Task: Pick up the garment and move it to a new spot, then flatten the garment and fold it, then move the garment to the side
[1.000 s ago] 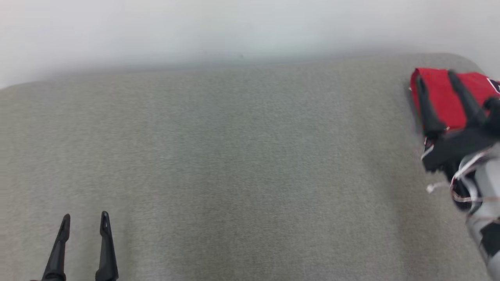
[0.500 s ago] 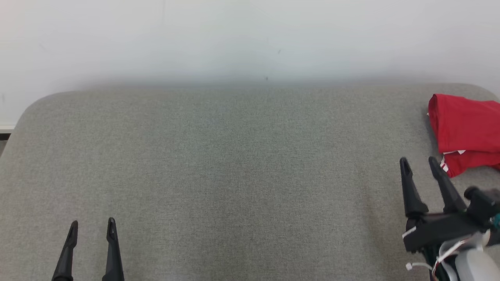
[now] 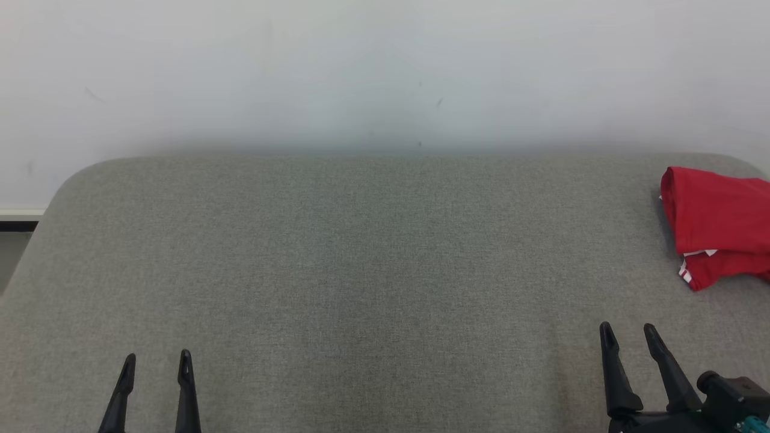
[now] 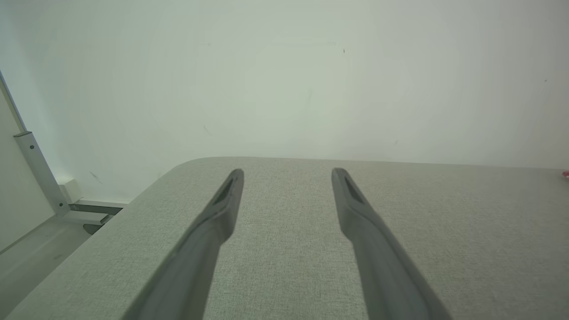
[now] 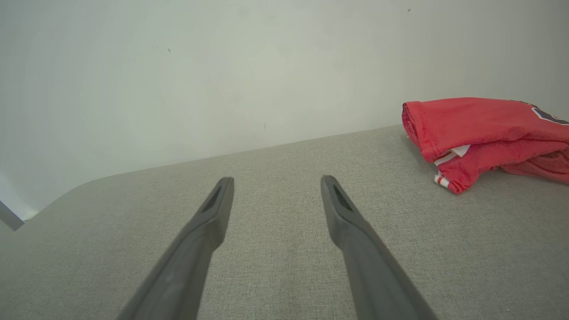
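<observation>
**Q:** What is the scene showing?

**A:** Two dark two-fingered grippers are hovering low over a grey upholstered surface [image 3: 361,270], in front of a plain pale wall [image 3: 361,72]. The left gripper [image 3: 157,357] is standing with its fingers spread wide and is holding nothing. The right gripper [image 3: 628,329] is spread just as wide and is also holding nothing.

**Q:** Where is the garment lying?

**A:** A red shirt [image 3: 716,222] is lying ahead of the right gripper and off to its outer side, well apart from the fingertips. It is far across the surface from the left gripper. It is sitting as a folded bundle, with a white-striped cuff poking out at the edge nearest the right gripper.

**Q:** Which step is going on?

**A:** Judging from how things lie, the last one is finishing. The shirt is looking folded and set off to the side, and both grippers are hanging clear of it.

**Q:** What is the next move calling for?

**A:** Probably very little. If the bundle is counting as tidy, the arms need only rest. If the loose lower layer is needing work, the right gripper would be reaching forward and outward to tuck it in.
</observation>
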You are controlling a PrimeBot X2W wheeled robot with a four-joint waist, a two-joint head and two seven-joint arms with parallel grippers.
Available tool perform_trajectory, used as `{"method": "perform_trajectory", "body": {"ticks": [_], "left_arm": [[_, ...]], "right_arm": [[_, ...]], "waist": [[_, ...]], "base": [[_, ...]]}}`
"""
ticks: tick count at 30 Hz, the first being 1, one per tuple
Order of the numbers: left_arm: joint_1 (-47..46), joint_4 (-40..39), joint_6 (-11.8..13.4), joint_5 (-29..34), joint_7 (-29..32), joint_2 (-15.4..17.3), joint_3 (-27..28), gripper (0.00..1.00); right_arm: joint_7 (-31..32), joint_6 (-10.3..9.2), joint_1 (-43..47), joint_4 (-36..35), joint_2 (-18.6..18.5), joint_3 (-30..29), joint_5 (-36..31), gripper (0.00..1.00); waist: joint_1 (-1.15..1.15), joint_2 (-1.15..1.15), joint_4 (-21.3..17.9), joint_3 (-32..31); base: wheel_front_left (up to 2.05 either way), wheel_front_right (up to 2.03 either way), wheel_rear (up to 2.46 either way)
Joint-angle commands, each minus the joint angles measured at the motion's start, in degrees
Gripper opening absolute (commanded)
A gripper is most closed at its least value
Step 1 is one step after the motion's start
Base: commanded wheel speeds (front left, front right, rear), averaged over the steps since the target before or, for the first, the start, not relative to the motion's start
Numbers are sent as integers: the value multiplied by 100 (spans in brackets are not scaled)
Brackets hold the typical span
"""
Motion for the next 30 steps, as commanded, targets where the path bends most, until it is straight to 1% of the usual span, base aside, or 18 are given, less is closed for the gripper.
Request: {"method": "perform_trajectory", "body": {"ticks": [1,7,15,26,27,30], "left_arm": [[87,35,-14,39,-17,-18,-12,100],[100,146,-88,72,-17,5,-84,100],[112,237,-139,101,-17,63,-140,100],[152,317,-159,41,-17,89,-162,100],[86,311,-162,42,1,76,-162,0],[99,469,-162,10,23,33,-169,0]], "right_arm": [[30,-1,132,-71,66,-44,-53,100],[65,-1,377,-192,168,-42,-261,100],[99,-1,501,-262,215,28,-472,100],[170,-1,563,-319,261,37,-515,100],[158,0,514,-301,247,37,-484,0],[157,0,550,-155,259,48,-449,0]], "waist": [[1,0,41,-53],[1,0,106,-157],[1,0,172,-248],[1,0,205,-341],[1,0,205,-341],[1,0,202,-343]], "base": [[0,0,0],[0,0,0],[0,0,0],[0,0,0],[0,0,0],[0,0,0]]}}
